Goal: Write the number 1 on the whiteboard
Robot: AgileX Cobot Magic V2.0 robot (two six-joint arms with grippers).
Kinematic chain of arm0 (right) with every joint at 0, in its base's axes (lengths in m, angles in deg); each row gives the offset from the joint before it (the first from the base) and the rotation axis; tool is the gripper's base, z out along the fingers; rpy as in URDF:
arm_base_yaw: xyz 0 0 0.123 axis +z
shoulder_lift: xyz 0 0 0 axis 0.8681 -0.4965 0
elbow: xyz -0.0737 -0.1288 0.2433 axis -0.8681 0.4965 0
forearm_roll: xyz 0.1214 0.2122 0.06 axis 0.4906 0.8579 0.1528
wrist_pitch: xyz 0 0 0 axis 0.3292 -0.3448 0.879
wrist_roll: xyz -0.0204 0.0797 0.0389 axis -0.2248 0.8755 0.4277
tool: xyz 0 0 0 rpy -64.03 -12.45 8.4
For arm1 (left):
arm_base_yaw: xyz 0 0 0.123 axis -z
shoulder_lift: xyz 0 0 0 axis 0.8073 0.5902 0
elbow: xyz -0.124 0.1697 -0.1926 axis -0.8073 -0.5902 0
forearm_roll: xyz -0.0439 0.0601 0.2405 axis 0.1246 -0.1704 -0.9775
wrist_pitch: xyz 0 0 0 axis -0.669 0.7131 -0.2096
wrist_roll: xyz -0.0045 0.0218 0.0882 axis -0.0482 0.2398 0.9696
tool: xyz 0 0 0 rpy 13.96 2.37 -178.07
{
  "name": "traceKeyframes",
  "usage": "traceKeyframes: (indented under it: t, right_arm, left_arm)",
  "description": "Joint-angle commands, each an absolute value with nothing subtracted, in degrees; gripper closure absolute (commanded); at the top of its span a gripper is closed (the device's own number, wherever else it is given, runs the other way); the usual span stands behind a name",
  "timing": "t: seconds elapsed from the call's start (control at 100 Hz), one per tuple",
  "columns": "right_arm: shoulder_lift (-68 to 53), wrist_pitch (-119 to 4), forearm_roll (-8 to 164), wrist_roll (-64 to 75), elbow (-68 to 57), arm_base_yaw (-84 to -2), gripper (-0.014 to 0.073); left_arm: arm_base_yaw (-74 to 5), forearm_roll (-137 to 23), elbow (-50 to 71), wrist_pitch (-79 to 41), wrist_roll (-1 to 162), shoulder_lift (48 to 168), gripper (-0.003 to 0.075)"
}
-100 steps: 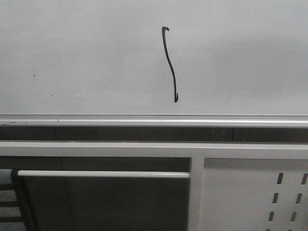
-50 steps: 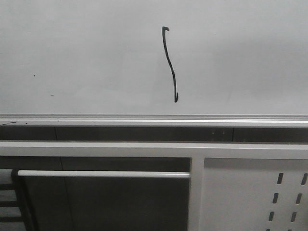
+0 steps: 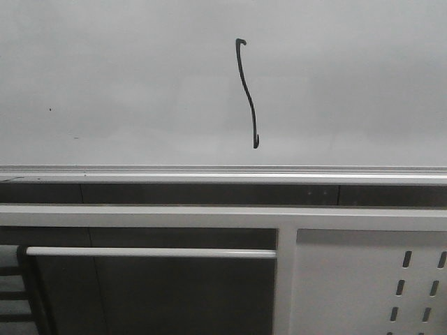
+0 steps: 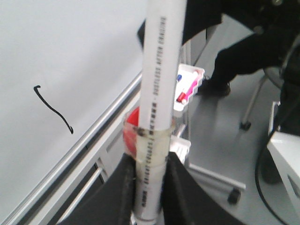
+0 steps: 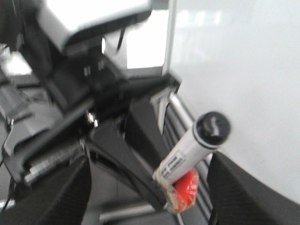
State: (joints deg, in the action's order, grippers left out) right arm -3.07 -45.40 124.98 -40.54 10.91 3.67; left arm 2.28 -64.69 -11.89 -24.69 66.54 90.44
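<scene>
We see the 1 [image 3: 247, 94] drawn high on the whiteboard [image 3: 126, 84], so the task looks done. Our left gripper [image 4: 149, 187] pinches the marker [image 4: 157, 93] clear of the board, likely to avoid stray marks; the right gripper is partly open

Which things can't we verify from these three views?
- Marker tip: cut off by the top edge in the left wrist view.
- Right end effector: the right wrist view is blurred, its fine details unclear.
- Both arms: absent from the front view, which shows only the whiteboard and the number 1.
</scene>
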Motion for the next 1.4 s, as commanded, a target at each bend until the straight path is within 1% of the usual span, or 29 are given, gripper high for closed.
traceKeyframes:
  t: [0.0, 0.03, 0.06, 0.08, 0.11, 0.12, 0.13, 0.15, 0.16, 0.17, 0.25, 0.38, 0.56, 0.74, 0.83, 1.06, 1.29, 1.39]
  right_arm:
    - [0.8, -42.3, 125.0, -41.0, 9.3, 2.9, 0.0214]
    - [1.7, -42.4, 125.0, -41.0, 9.6, 2.6, 0.0270]
    - [3.0, -42.6, 125.0, -41.0, 9.7, 2.4, 0.0357]
    - [3.6, -42.6, 125.0, -41.0, 10.0, 2.2, 0.0396]
    - [4.9, -42.6, 125.0, -41.0, 10.3, 1.9, 0.0503]
    - [5.2, -42.6, 125.0, -41.0, 10.5, 1.8, 0.0525]
    - [5.8, -42.6, 125.0, -41.0, 10.6, 1.7, 0.0570]
    - [6.4, -42.6, 125.0, -41.0, 10.9, 1.6, 0.0613]
    - [7.0, -42.6, 125.0, -41.0, 11.1, 1.4, 0.0657]
    - [7.3, -42.6, 125.0, -41.0, 11.2, 1.4, 0.0677]
    - [10.7, -42.5, 125.7, -41.0, 12.8, 0.3, 0.0654]
    - [15.4, -42.1, 127.4, -41.0, 15.9, -1.9, 0.0654]
    - [21.5, -37.8, 131.9, -41.0, 20.4, -4.8, 0.0654]
    - [26.1, -34.5, 133.1, -41.0, 23.3, -5.4, 0.0654]
    - [27.1, -33.4, 133.5, -41.0, 23.9, -5.4, 0.0654]
    - [27.1, -32.4, 133.5, -41.4, 23.9, -5.4, 0.0655]
    - [27.1, -32.3, 133.5, -41.4, 23.9, -5.4, 0.0655]
    - [27.1, -32.3, 133.5, -41.4, 23.9, -5.4, 0.0655]
  left_arm:
    - [2.2, -59.6, -13.8, -9.1, 65.9, 90.4, 0.0738]
    - [2.2, -58.3, -15.0, -5.9, 65.9, 90.4, 0.0738]
    - [2.2, -56.7, -16.1, -1.5, 65.9, 90.6, 0.0738]
    - [2.2, -55.8, -16.9, 0.1, 65.9, 91.0, 0.0738]
    - [2.2, -54.6, -17.9, 3.9, 65.9, 91.2, 0.0738]
    - [2.2, -54.3, -18.3, 4.6, 65.9, 91.5, 0.0738]
    - [2.2, -53.8, -18.5, 5.9, 65.9, 91.6, 0.0738]
    - [2.2, -53.1, -19.0, 7.2, 65.9, 92.0, 0.0738]
    - [2.2, -52.9, -19.4, 8.3, 65.9, 92.1, 0.0738]
    - [2.2, -52.7, -19.5, 8.8, 65.9, 92.5, 0.0738]
    - [2.2, -51.4, -20.5, 12.8, 65.9, 94.5, 0.0738]
    - [2.2, -49.3, -20.5, 15.2, 65.9, 100.0, 0.0738]
    - [2.2, -43.8, -20.5, 23.5, 65.9, 107.4, 0.0738]
    - [2.2, -42.9, -20.5, 29.4, 65.4, 110.6, 0.0738]
    - [2.2, -43.0, -20.2, 31.3, 63.6, 111.6, 0.0738]
    - [2.2, -45.5, -18.6, 31.9, 59.4, 115.4, 0.0738]
    - [2.2, -45.7, -18.4, 38.5, 52.3, 120.6, 0.0738]
    - [2.2, -46.1, -18.2, 41.2, 51.9, 122.9, 0.0738]
